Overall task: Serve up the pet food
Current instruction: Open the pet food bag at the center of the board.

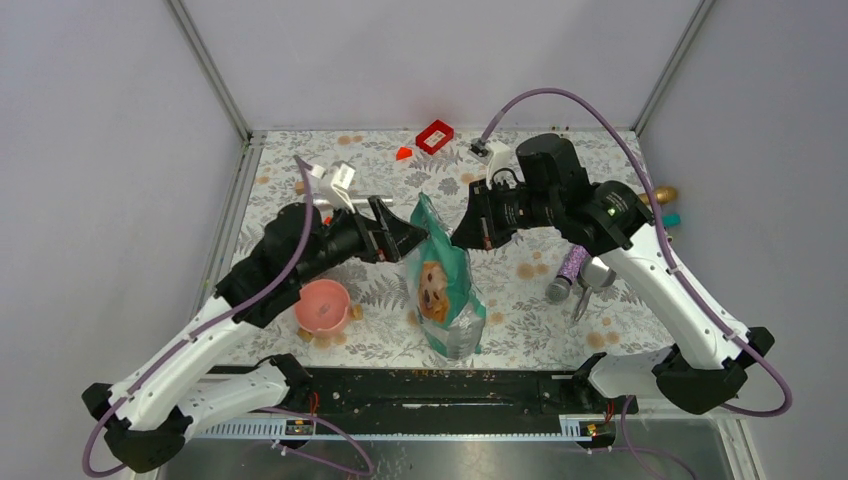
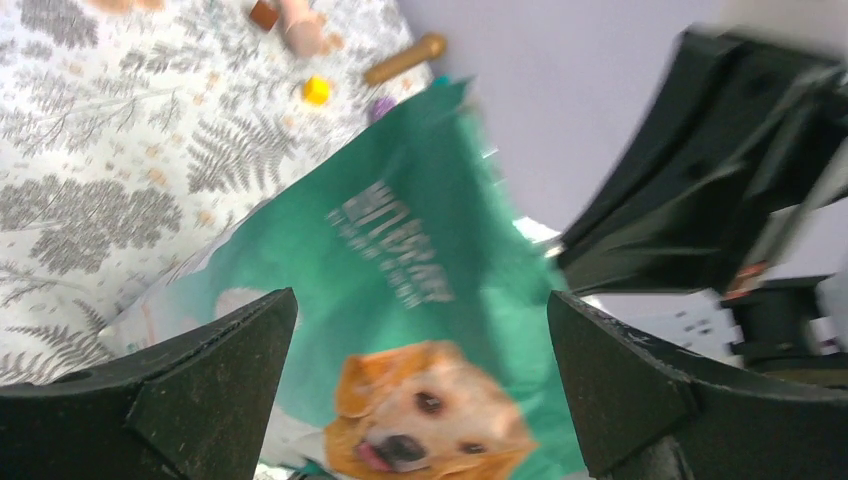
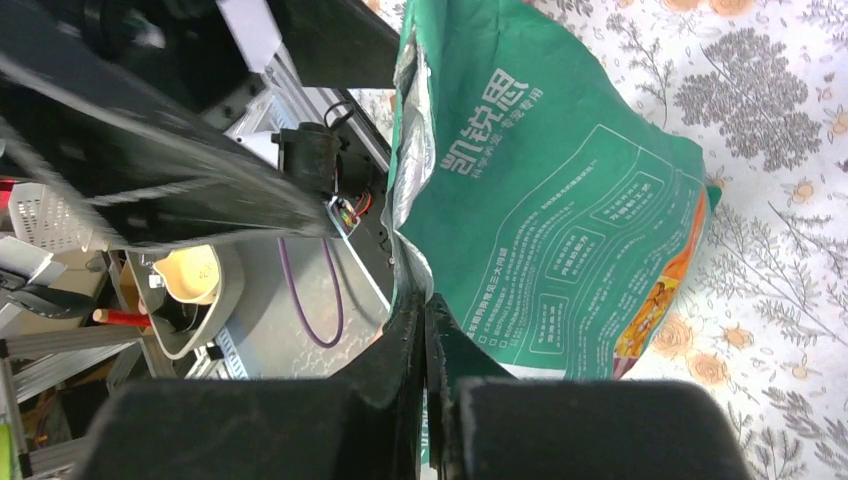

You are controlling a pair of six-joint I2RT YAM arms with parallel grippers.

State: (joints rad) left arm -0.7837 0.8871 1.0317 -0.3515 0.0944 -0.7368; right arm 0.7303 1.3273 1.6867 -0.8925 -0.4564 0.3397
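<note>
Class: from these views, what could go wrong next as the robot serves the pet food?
The right gripper pinches only the top edge of the pouch, so it could slip or topple. The left gripper, jaws wide open, holds nothing; the pouch may swing when lifted. The pink bowl sits off to the side, so kibble might miss it.

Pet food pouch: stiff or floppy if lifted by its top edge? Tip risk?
Likely floppy: the pouch wall creases and bows where the right gripper pinches it. Probably bottom-heavy, standing on its base. Tall and narrow, so a high push may tip it.
</note>
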